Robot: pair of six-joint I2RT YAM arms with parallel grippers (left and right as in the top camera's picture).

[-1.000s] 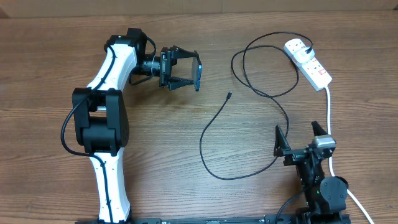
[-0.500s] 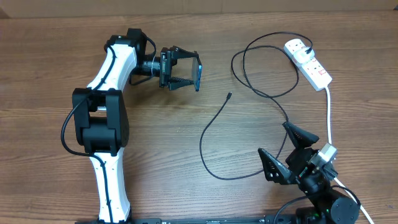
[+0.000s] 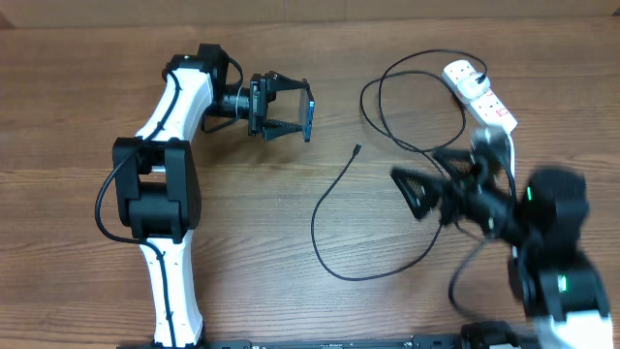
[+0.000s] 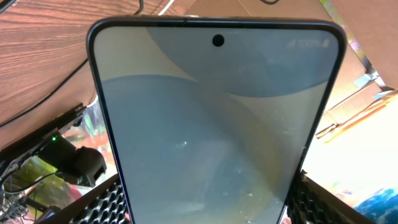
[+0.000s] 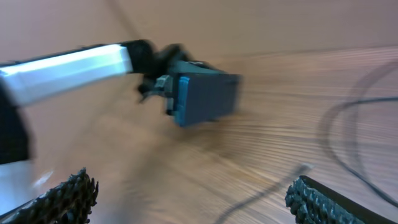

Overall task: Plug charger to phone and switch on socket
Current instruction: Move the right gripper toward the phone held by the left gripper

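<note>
My left gripper (image 3: 291, 112) is shut on the phone (image 3: 310, 114), holding it on edge above the table at the back left of centre. In the left wrist view the phone's pale blue screen (image 4: 217, 124) fills the frame between the black fingers (image 4: 99, 202). The charger, a thin black cable (image 3: 315, 221), lies on the wood with its tip (image 3: 356, 149) free, right of the phone. My right gripper (image 3: 423, 176) hovers open and blurred over the cable's right part, pointing left. Its wrist view shows the phone (image 5: 205, 99) ahead and the blurred cable tip (image 5: 301, 169). The socket (image 3: 481, 95) lies at the back right.
The cable forms loops (image 3: 387, 89) just left of the socket and a wide curve (image 3: 368, 276) toward the front. The left arm's black and white body (image 3: 160, 194) stands on the left side of the wooden table (image 3: 77, 107).
My right arm has swung up from the front edge to the right middle of the table, over the cable. The left arm and the phone have stayed still.
</note>
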